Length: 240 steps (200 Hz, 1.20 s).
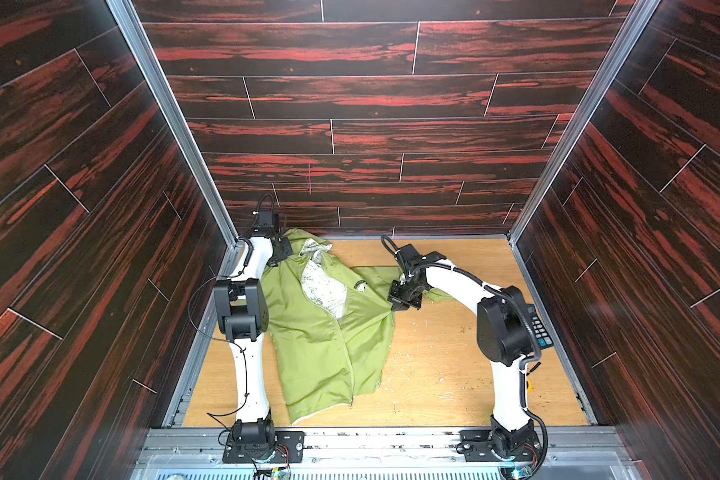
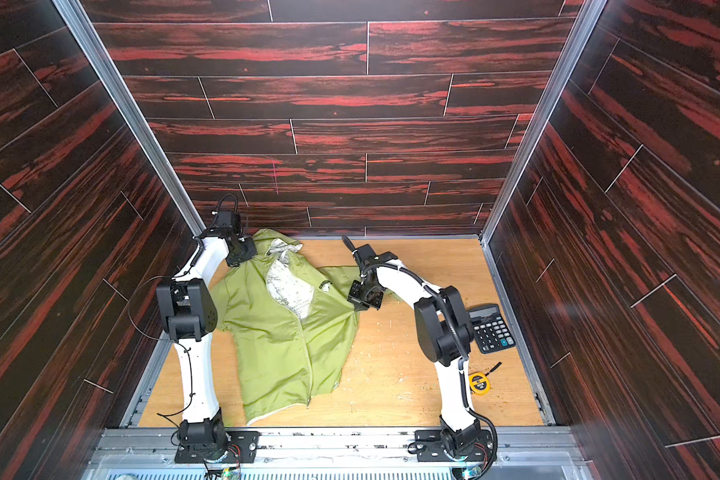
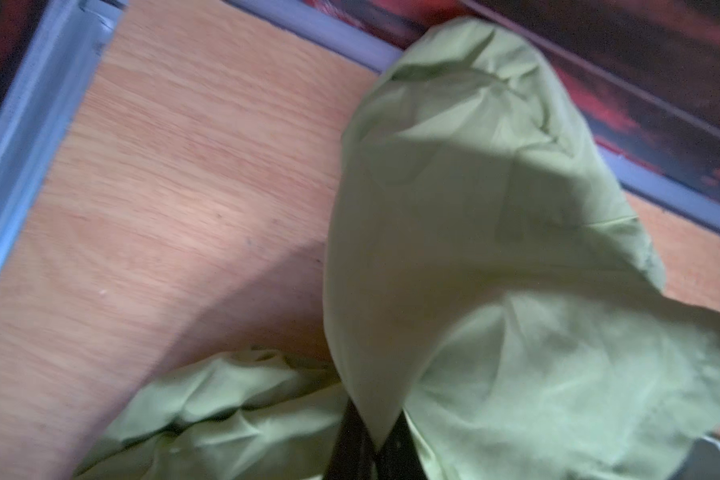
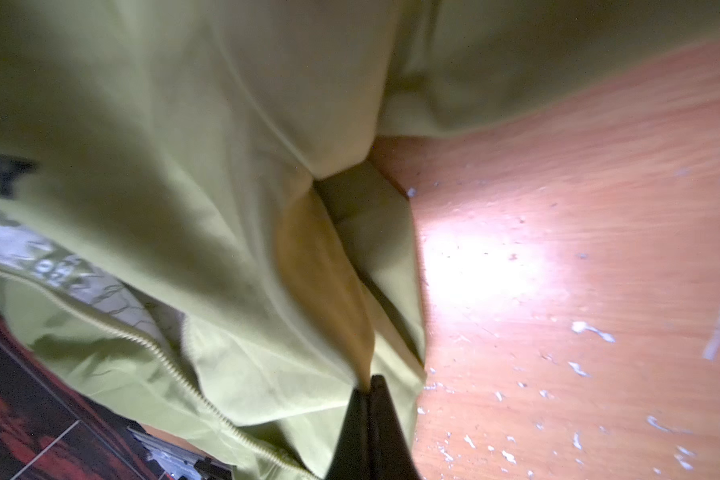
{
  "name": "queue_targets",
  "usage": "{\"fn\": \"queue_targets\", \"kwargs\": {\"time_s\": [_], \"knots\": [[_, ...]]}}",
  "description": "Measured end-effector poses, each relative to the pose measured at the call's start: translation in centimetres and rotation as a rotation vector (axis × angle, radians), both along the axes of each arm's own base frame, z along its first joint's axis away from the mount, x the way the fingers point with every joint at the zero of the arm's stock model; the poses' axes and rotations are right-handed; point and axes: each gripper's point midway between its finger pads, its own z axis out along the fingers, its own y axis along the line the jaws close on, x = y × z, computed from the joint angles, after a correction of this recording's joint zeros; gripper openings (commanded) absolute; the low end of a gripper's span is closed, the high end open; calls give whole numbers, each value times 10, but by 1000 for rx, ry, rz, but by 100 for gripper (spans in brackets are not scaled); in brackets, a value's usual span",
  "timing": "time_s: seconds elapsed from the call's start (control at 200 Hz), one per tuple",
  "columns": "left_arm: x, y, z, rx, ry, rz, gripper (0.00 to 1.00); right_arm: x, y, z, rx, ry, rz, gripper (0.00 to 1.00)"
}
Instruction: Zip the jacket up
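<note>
While the green jacket (image 1: 325, 353) lies partly zipped on the counter (image 1: 454, 353), left of centre in both top views, the left jaws pinch its cloth beside the hood and the right jaws pinch its front to the right of the zip.

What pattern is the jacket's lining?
White with faint grey-green printing; the lining shows best in a top view, inside the jacket's open neck.
</note>
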Motion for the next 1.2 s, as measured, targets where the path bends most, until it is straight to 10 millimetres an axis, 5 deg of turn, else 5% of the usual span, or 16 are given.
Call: {"fn": "queue_targets", "kwargs": {"time_s": [0.07,0.18,0.25,0.351,0.486,0.601,0.816,0.992,1.202], "knots": [[1,2,7,-3,-5,10,2,2,-4,7,2,-17,-12,0],[3,0,19,-15,-20,17,37,4,-6,12,4,-30,-21,0],[4,-2,24,-23,-32,21,52,4,-5,12,11,-31,-18,23],[-1,-2,27,-34,-20,31,57,4,-4,13,17,-32,-17,49],[-30,-3,33,-50,18,55,57,-2,-7,13,14,-42,8,56],[-70,-5,52,-68,33,86,58,-21,-15,18,6,-43,26,57],[-181,-24,77,-149,46,130,58,-78,-10,12,26,-17,110,57],[-268,-55,39,-218,155,134,58,-121,13,-13,39,40,202,57],[-349,-84,-15,-272,327,128,58,-128,36,-21,85,38,241,56]]}}
